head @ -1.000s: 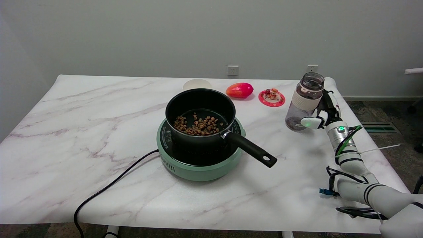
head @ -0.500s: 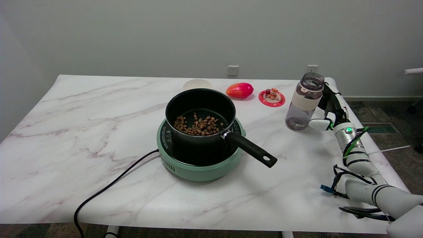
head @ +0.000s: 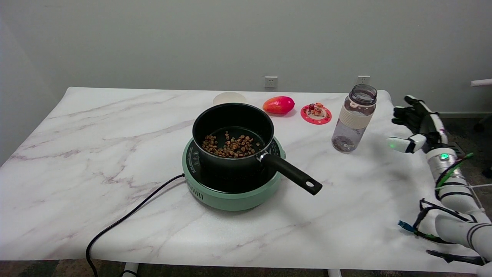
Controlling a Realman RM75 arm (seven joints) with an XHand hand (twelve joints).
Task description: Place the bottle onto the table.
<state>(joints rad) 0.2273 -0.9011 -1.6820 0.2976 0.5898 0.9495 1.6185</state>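
A clear bottle (head: 353, 118) with a cream band and an open top stands upright on the marble table (head: 96, 154), at its right side. My right hand (head: 417, 125) hangs in the air to the right of the bottle, near the table's right edge. Its fingers are spread and hold nothing. A clear gap separates the hand from the bottle.
A black saucepan (head: 234, 134) with brown bits in it sits on a green hotplate (head: 230, 184); its handle (head: 292, 175) points toward the front right. Behind lie a red mango-like fruit (head: 278, 104), a pink coaster (head: 316, 114) with small figures and a white dish (head: 229, 98). A black cord (head: 127, 219) runs off the front edge.
The hand has let go of the bottle and drawn away to the right with its fingers spreading. The bottle stays standing where it was.
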